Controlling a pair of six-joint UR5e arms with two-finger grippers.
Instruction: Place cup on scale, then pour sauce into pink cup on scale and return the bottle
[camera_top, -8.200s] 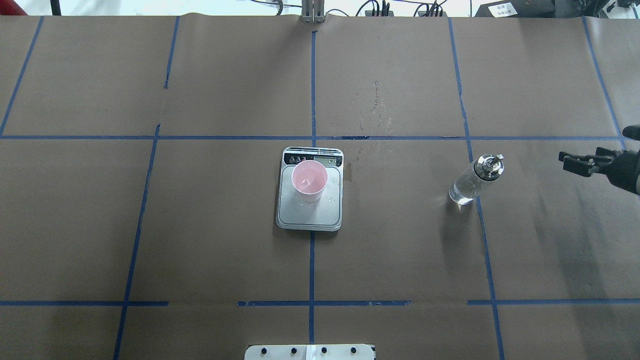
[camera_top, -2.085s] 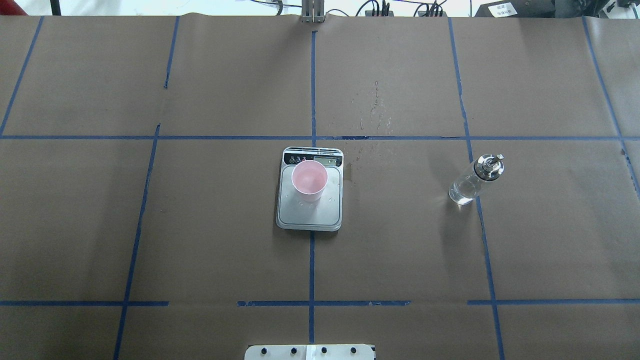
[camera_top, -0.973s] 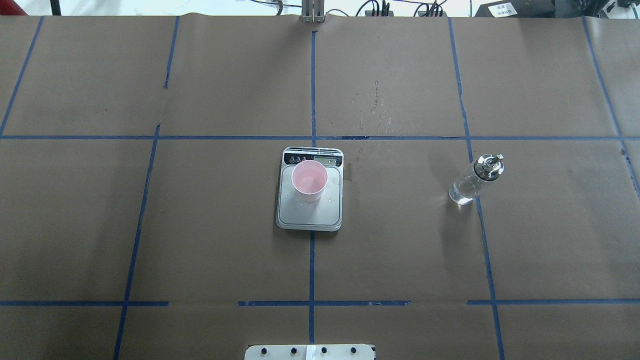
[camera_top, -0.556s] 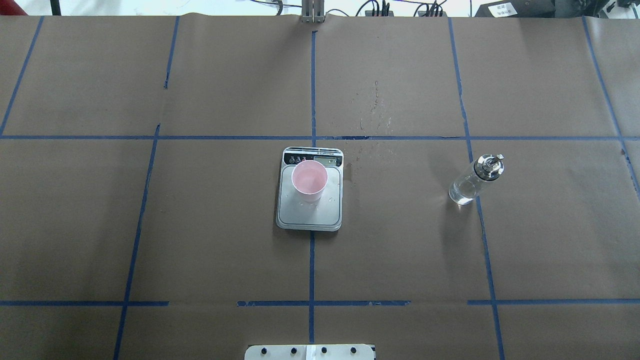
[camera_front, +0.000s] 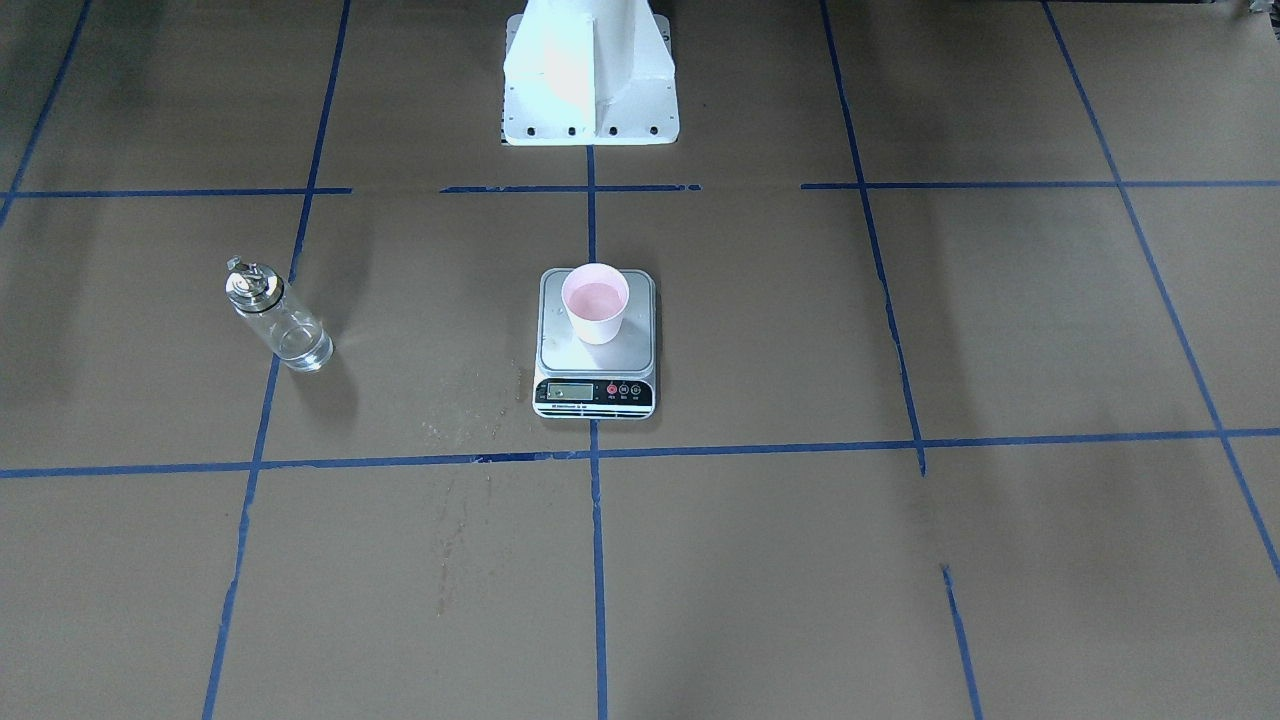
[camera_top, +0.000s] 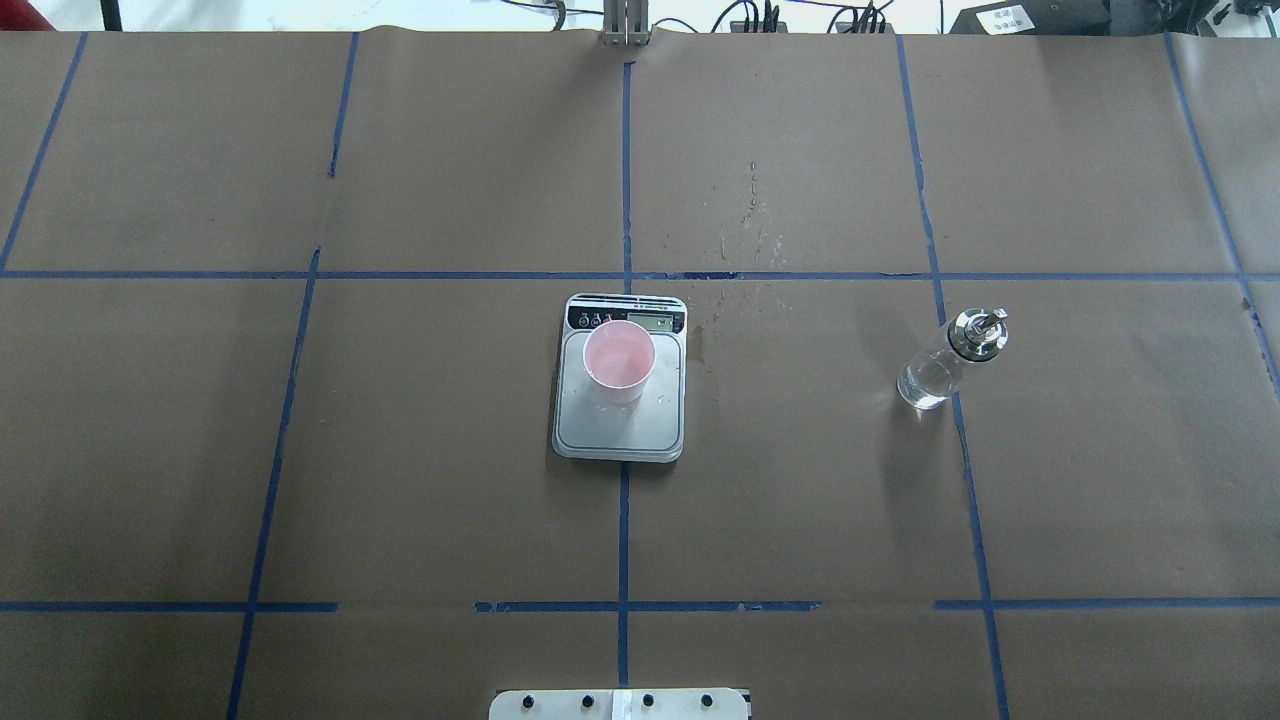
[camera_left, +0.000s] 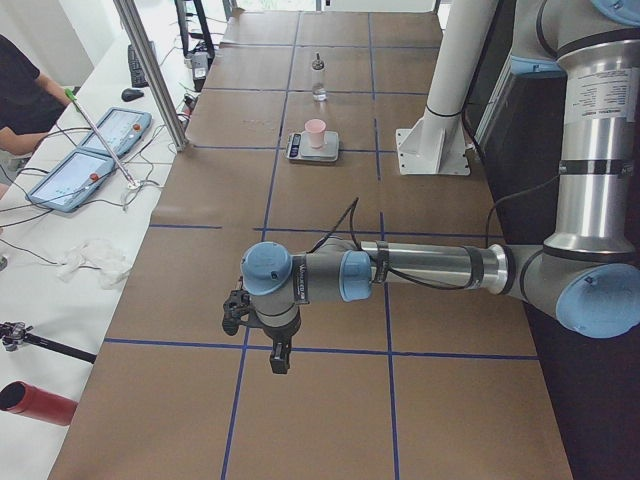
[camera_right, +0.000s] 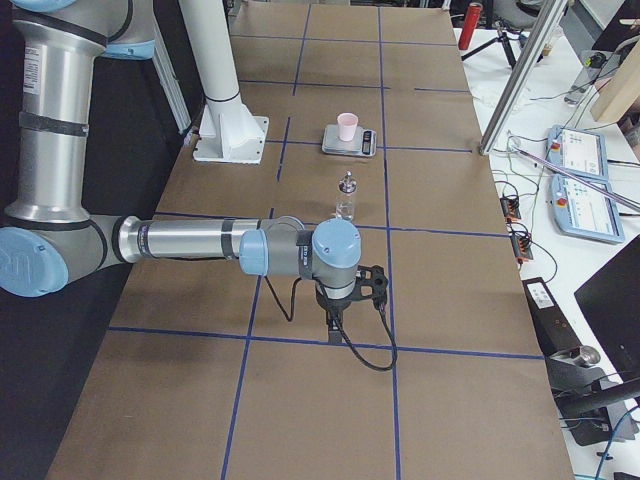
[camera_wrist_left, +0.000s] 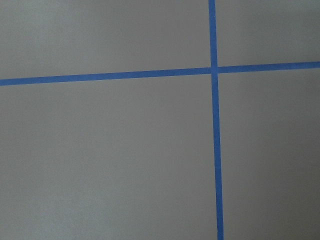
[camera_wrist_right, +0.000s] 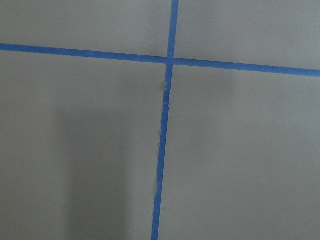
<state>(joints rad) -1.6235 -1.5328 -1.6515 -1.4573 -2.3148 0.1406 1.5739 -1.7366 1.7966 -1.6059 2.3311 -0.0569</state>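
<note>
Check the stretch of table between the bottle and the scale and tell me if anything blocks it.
Nothing visible blocks it. Between the bottle and the scale, which holds the cup, there is only flat brown paper with a few small splash marks beside the scale.

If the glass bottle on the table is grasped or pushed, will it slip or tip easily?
The bottle looks like smooth clear glass: probably rigid, rather slippery, and breakable if dropped. It stands tall and narrow with a metal cap on top, so a push near the top would likely tip it.
</note>
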